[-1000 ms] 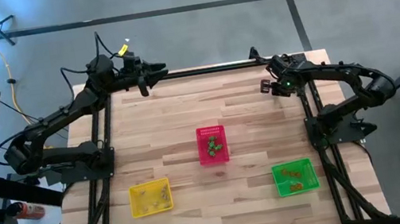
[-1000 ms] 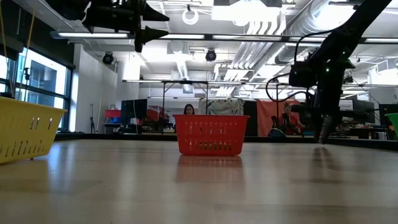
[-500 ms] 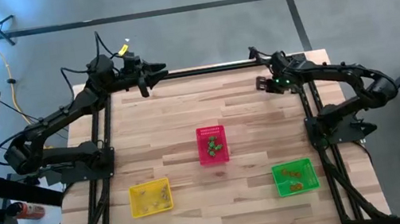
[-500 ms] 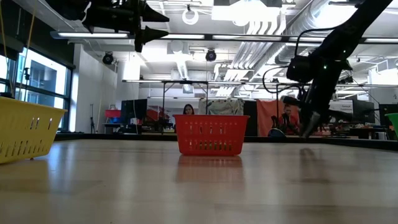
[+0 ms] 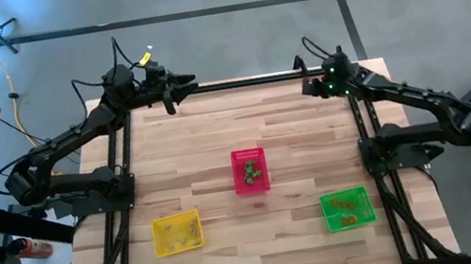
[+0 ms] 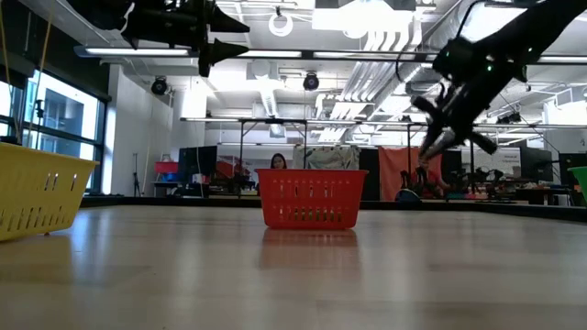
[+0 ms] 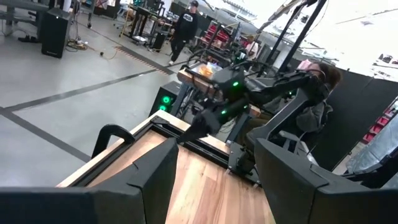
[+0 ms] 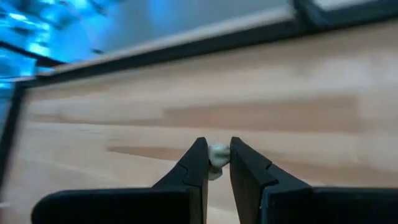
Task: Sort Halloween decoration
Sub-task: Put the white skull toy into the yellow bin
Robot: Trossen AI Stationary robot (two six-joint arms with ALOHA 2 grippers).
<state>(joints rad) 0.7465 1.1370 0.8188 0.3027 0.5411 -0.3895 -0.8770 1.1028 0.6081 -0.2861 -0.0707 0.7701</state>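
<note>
Nearly done, I judge: trinkets already lie in the yellow basket, red basket and green basket. My right gripper pinches one pale trinket above the table's far edge; my left gripper waits, fingers apart.

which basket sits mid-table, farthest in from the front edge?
The red basket. It sits at the table's centre, while the yellow basket and green basket lie nearer the front edge, to the left and to the right.
</note>
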